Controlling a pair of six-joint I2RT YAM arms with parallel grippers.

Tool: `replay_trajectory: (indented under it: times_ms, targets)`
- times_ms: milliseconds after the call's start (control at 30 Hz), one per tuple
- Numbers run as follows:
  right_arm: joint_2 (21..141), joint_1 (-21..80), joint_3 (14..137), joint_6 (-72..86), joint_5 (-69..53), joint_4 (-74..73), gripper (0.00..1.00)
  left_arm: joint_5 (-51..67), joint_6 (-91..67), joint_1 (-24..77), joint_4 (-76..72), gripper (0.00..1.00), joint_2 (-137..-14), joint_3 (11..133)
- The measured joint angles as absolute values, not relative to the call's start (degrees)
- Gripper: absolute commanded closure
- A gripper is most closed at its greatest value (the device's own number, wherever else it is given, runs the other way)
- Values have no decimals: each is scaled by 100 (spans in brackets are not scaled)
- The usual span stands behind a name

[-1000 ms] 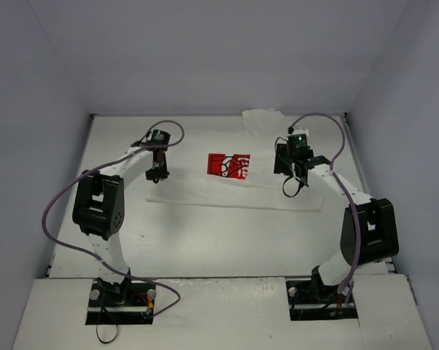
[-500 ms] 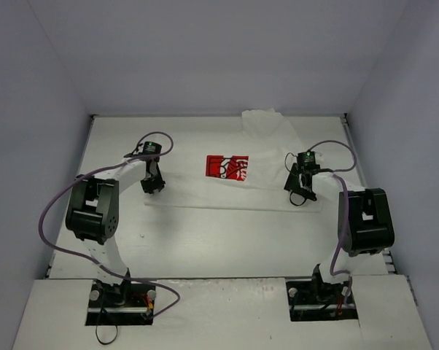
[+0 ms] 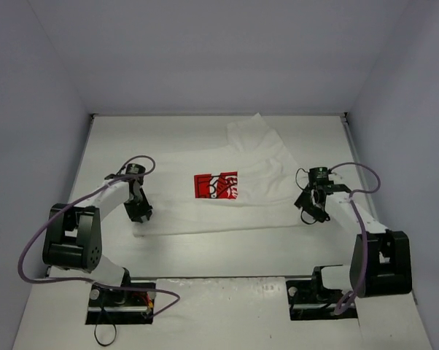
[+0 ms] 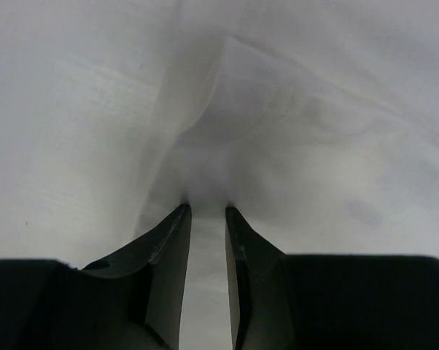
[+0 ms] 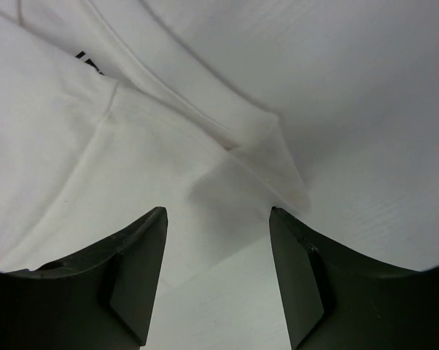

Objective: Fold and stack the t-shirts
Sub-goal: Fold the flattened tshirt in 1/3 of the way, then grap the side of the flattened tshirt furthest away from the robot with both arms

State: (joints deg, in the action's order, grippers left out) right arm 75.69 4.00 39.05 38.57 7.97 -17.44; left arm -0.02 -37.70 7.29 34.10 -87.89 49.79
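The white t-shirt (image 3: 267, 200) lies spread across the table (image 3: 205, 255), its red square print (image 3: 216, 186) facing up near the middle. My left gripper (image 3: 141, 214) sits at the shirt's near left corner. In the left wrist view the fingers (image 4: 207, 208) are nearly together, with cloth (image 4: 292, 131) bunched in a ridge at their tips. My right gripper (image 3: 316, 212) is over the shirt's near right corner. In the right wrist view its fingers (image 5: 218, 210) stand wide apart and hold nothing. A folded shirt corner (image 5: 274, 164) lies just beyond the tips.
A flap of the shirt (image 3: 250, 135) reaches toward the back wall. White enclosure walls ring the table on three sides. Purple cables loop from both arms. Bare table (image 5: 365, 95) shows to the right of the shirt corner.
Both grippers have moved toward the near edge, and the shirt has slid nearer and slightly left with them. The red print now sits lower in the top view.
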Motion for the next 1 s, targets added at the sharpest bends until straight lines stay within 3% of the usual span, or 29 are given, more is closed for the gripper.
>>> replay_trajectory:
  times_ms: [167, 300, 533, 733, 1000]
  targets:
    - [6979, 379, 3977, 3810, 822, -2287, 45, 10, -3731, 704, 4072, 67, -8320, 4897]
    - [7203, 375, 4931, 3215, 909, -2594, 50, 7, -3428, 587, 4555, 60, -8272, 5955]
    - [9336, 233, 7718, 1698, 290, -2018, 65, 81, -2618, -8, 4346, 60, -9662, 9111]
    - [11088, 122, 9232, 628, -654, -1717, 62, 399, -1749, -412, 4357, 60, -11282, 10443]
    - [12516, 40, 10025, -515, -1567, -1722, 59, 1188, -937, -653, 4436, 60, -12802, 11442]
